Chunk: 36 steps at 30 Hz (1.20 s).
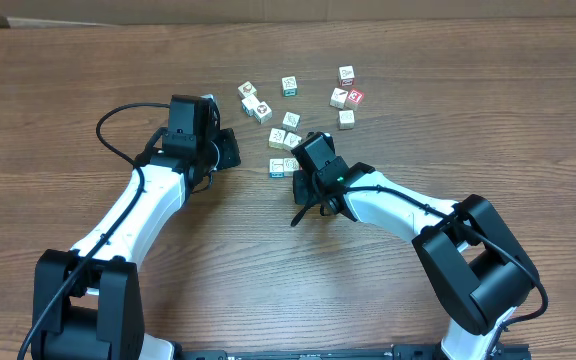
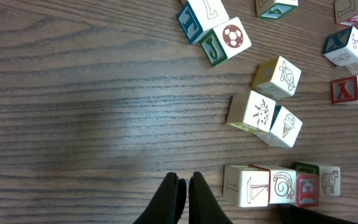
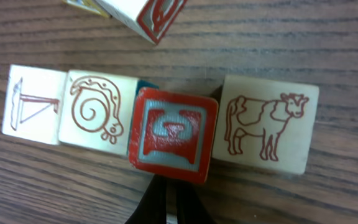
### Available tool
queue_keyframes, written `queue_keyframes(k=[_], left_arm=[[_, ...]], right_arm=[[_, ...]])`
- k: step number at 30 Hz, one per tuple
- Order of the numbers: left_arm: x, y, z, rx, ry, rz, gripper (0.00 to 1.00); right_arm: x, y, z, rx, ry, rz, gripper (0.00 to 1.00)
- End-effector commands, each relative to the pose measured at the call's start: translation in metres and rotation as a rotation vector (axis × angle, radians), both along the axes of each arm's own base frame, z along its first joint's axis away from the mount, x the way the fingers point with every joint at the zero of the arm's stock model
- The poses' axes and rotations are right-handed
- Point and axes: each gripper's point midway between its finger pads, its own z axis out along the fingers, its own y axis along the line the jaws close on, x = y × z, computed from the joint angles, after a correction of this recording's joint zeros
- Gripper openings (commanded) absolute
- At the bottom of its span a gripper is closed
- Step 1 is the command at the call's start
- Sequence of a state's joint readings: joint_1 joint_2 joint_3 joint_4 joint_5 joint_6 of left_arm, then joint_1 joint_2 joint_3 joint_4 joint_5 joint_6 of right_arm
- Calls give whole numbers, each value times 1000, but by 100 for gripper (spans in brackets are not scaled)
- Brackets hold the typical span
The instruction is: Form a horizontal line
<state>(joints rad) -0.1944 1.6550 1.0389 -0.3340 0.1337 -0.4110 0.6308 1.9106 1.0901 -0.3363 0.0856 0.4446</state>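
Note:
The horizontal line (image 3: pixel 98 112) is a short row of cream picture cubes: a line drawing, a snail, a red-framed face and a cow (image 3: pixel 269 124). The red-faced cube (image 3: pixel 173 134) stands nearer the camera than its neighbours and overlaps them, with a teal edge showing behind it. My right gripper (image 3: pixel 174 202) is shut, its tips right at that cube's near edge and partly hidden by it. The left wrist view shows the same row (image 2: pixel 283 185) to the right of my shut left gripper (image 2: pixel 183 186), apart from it. From overhead the row (image 1: pixel 283 167) lies between the left gripper (image 1: pixel 228 150) and the right gripper (image 1: pixel 306 163).
Several loose cubes (image 1: pixel 291 119) lie scattered behind the row, out to a red-faced one (image 1: pixel 356 96) at the far right. In the left wrist view a ladybird cube (image 2: pixel 253 111) and an ice-cream cube (image 2: pixel 284 126) sit just above the row. Bare wood table (image 1: pixel 88 70) spreads to the left.

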Motion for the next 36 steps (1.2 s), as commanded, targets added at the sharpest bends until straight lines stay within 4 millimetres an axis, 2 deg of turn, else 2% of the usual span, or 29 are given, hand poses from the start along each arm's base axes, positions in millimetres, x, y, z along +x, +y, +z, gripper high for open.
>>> queue_keyframes(k=[1,21,30,33,36], left_arm=[[5,0,14,8,-41,-17,4],[5,0,14,8,-42,-16,4],[5,0,14,8,-40,-17,4],[3,-1,13,9,-34,-19,4],[3,-1,12,9,-31,-19,4]], right_arm=[[0,-1,-4,-8,-3,-7,4],[11,1,2,2,-51,-18,4],[3,6,2,23,-10,4,4],[-1,5,17,20,4,9,4],[1,5,51,36,-38,28,4]])
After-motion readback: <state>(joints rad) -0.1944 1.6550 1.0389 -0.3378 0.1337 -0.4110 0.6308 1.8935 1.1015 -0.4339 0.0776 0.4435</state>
